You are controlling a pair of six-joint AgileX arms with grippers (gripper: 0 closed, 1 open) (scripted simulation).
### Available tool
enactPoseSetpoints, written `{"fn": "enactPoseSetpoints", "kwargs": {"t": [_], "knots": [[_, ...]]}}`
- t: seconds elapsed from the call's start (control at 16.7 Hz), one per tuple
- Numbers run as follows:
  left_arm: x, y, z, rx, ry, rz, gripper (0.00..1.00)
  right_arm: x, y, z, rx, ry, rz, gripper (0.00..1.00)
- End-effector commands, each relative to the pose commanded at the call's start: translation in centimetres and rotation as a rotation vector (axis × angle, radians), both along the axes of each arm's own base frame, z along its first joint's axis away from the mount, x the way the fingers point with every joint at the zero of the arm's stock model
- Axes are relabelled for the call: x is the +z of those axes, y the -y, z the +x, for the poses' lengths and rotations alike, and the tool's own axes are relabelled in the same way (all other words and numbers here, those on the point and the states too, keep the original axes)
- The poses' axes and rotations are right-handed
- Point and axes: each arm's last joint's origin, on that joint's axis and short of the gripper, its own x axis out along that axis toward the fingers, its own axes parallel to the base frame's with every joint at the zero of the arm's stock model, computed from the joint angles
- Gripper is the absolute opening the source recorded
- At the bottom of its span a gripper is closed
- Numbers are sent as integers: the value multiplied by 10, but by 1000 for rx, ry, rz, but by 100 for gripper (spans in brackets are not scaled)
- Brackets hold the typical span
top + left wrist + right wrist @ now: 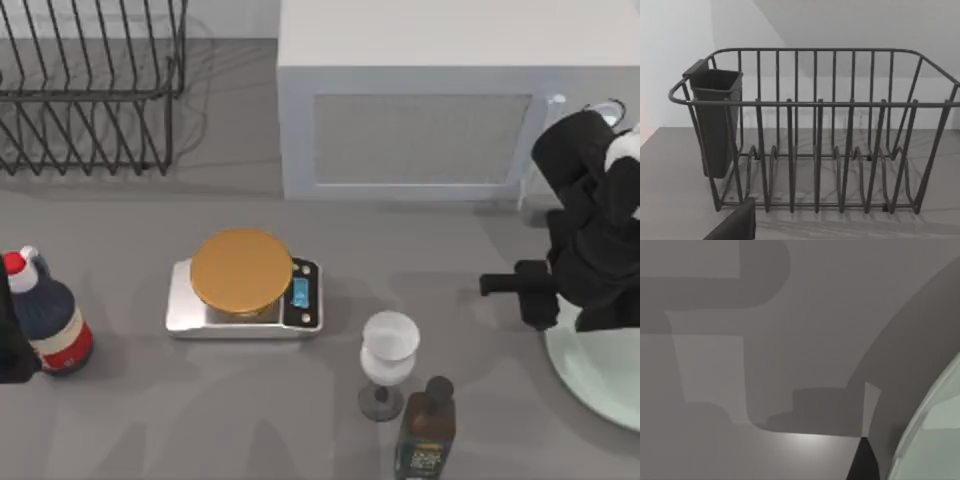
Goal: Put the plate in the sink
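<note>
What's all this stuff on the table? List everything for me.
plate: one, pale mint green, right edge of table, under the right arm
microwave: one, white, back right
dish rack: one, dark wire, back left
scale: one, silver with orange-brown disc, centre
glass: one, clear white, front centre
dark bottle: one, front, beside the glass
red-capped bottle: one, dark blue with red and white, left edge
table: one, grey
right arm: black, over the plate's far edge
left arm: black, left edge
</note>
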Motion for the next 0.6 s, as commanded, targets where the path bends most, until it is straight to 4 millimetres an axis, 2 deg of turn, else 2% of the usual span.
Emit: {"fn": "enactPoseSetpoints", "kwargs": {"t": [0.42, 0.48, 0.6], "knots": [[0, 0, 0, 0, 0, 0, 100, 0, 0, 0, 0, 0, 0, 0], [0, 0, 0, 0, 0, 0, 100, 25, 1, 8, -9, 94, 29, 0], [0, 0, 0, 0, 0, 0, 100, 25, 1, 8, -2, 81, 23, 0]]}}
